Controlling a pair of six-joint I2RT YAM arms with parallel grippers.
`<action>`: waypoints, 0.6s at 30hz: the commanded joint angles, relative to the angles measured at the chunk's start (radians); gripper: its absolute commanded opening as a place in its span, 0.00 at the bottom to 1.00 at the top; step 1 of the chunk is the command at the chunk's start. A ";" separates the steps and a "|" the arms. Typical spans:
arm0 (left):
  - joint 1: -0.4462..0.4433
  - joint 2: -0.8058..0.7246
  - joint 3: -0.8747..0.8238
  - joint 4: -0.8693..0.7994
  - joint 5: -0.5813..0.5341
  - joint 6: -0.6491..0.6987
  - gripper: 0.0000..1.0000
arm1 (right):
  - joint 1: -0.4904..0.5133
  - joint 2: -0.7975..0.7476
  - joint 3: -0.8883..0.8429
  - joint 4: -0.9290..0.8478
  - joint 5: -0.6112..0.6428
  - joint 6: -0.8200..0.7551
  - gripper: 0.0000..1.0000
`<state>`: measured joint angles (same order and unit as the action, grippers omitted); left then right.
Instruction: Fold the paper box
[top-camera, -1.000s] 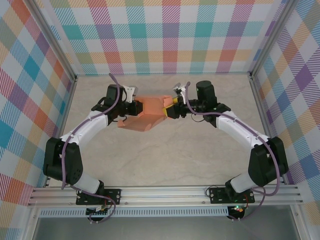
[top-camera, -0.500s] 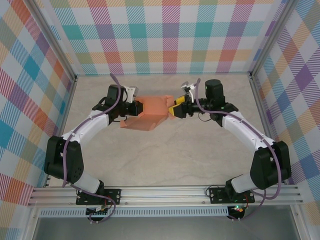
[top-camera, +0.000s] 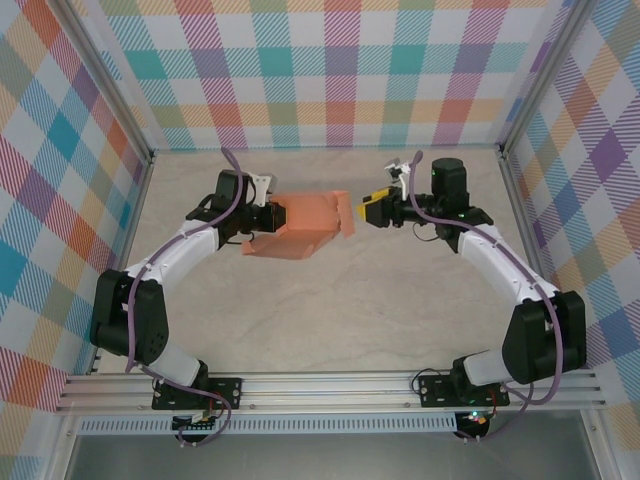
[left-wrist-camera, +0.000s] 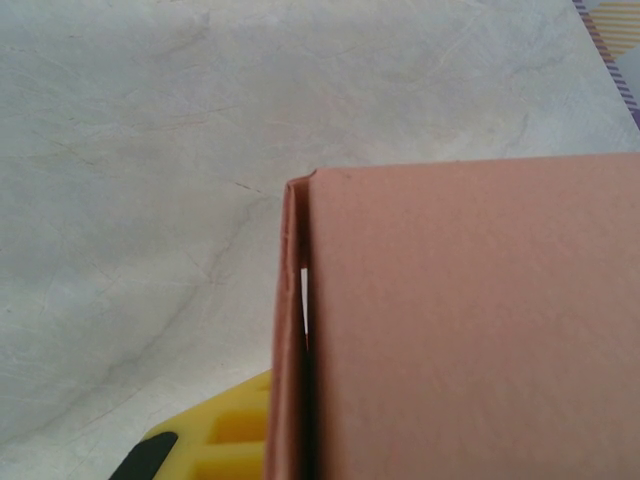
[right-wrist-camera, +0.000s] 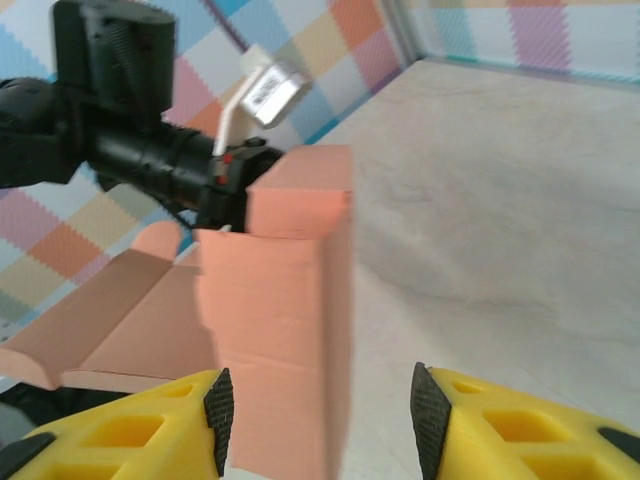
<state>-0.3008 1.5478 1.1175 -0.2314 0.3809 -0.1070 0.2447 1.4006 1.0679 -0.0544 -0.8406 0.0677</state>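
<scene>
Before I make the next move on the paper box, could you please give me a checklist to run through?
1. Left gripper holds the paper box, jaws shut: ok.
2. Right gripper jaws open: ok.
3. Right gripper apart from the box, gap seen in the top view: ok.
4. Box fully folded: not ok; a flap sticks out toward the right gripper.
5. Left grip firm enough: cannot tell.

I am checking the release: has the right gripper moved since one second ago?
Yes. The right gripper has drawn back rightward, toward the right side rail, and now stands apart from the paper box.
</scene>
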 joint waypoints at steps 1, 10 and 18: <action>-0.003 -0.008 0.009 0.018 0.004 0.012 0.00 | -0.030 -0.028 -0.026 -0.003 0.044 0.009 0.52; -0.003 -0.013 0.008 0.028 0.027 0.003 0.00 | -0.004 0.072 0.024 -0.047 0.018 -0.038 0.54; -0.003 -0.018 0.005 0.031 0.033 -0.002 0.00 | 0.035 0.145 0.059 -0.040 -0.118 -0.044 0.56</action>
<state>-0.3008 1.5478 1.1175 -0.2302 0.3847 -0.1074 0.2638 1.5406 1.0874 -0.0937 -0.8635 0.0593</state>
